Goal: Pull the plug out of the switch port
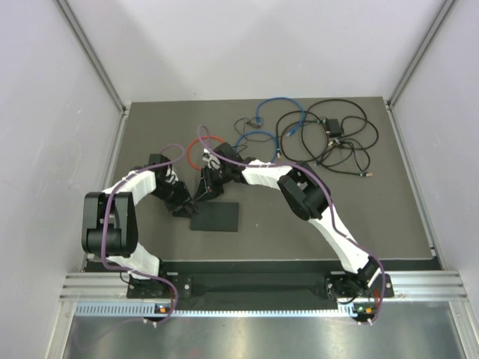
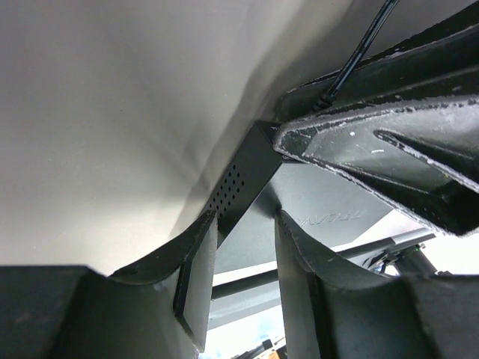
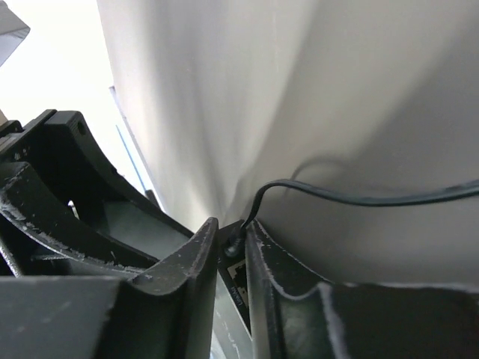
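Overhead plus 2 close-ups of switch (image 1: pixel 215 217)

You'll see the box (image 1: pixel 215 217) at lower centre of the overhead view is smooth matt black, with a patch of fine punched holes along one side. The fingers (image 2: pixel 196 288) of your left gripper (image 2: pixel 245 221) are dull black plastic; the right gripper (image 3: pixel 230 228) has rough, pale-flecked edges. Matt dark grey mat (image 1: pixel 374 209); ribbed bare-metal rail (image 1: pixel 419 284).
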Action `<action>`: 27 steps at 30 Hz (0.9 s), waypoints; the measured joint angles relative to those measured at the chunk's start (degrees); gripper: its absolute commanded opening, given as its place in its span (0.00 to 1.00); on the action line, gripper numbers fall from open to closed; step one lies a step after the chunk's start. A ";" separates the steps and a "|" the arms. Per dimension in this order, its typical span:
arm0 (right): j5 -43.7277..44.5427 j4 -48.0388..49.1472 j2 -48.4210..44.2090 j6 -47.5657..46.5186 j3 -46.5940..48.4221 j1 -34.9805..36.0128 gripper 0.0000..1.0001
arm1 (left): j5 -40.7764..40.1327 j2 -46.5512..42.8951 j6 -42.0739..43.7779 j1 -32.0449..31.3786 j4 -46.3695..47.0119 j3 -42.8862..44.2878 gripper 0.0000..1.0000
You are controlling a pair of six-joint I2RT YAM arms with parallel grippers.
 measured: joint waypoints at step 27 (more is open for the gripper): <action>6.82 21.84 -3.78 13.55 -14.45 -0.28 0.00 | -4.09 3.37 0.31 -3.52 -4.04 4.48 0.38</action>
